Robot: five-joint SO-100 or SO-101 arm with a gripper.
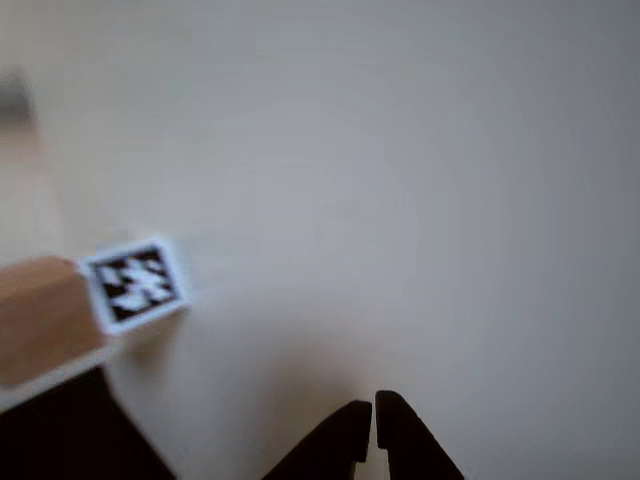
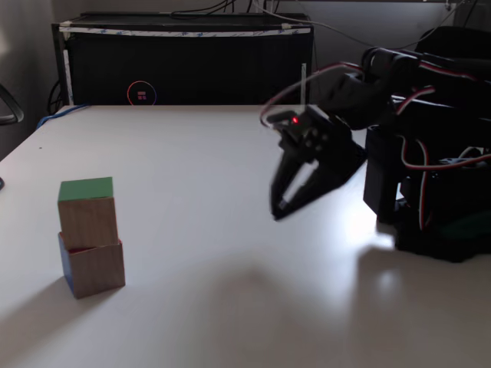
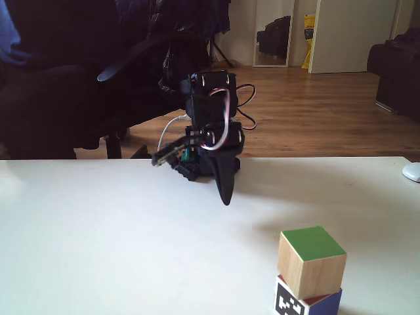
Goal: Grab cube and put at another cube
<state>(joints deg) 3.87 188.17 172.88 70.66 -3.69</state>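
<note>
White tabletop [image 2: 230, 307] carries everything. Well apart from the gripper [image 2: 280, 211], to its left in a fixed view, the cube [image 2: 87, 211], green face up, sits stacked on another cube [image 2: 93, 267]. The gripper hangs above the table, jaws nearly together, holding nothing.

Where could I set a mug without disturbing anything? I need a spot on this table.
The widest bare patch of the white table lies between the stacked wooden cube on the marker cube and the shut tool. The front edge near the camera is bare too. It is crowded at the right around the arm's base.
</note>
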